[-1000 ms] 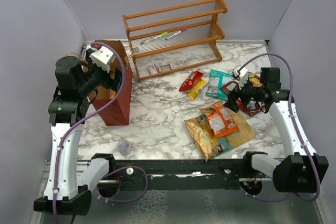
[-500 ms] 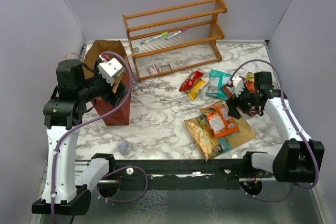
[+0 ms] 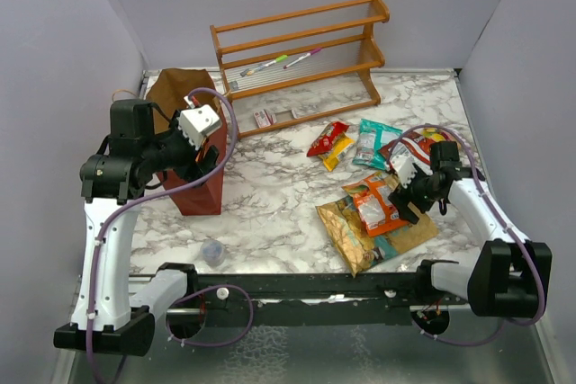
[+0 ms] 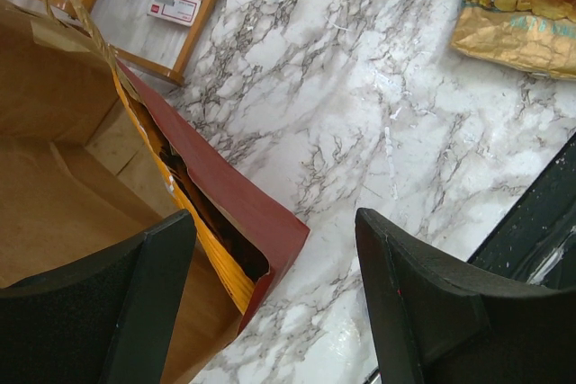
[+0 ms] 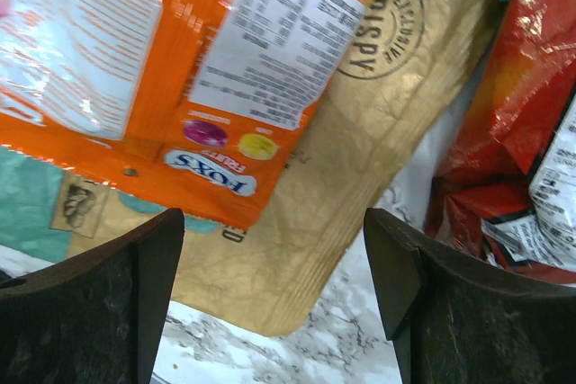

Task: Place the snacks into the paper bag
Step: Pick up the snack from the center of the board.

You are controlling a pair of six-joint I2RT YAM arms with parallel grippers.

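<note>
The dark-red paper bag stands upright at the left, its brown inside showing. A yellow-orange strip lies inside along its wall. My left gripper is open and empty above the bag's right rim. The snacks lie at the right: a gold chip bag, an orange packet, a teal one, a red-yellow one and a red one. My right gripper is open and empty just above the orange packet and gold bag, shown in the right wrist view.
A wooden slatted rack stands at the back with a green pen and a pink pen on it. A small red-white card lies under it. A small clear cup sits near the front edge. Purple walls close in both sides.
My left gripper has swung from over the bag's mouth to its right rim. My right gripper has moved down toward the near side, over the orange packet.
</note>
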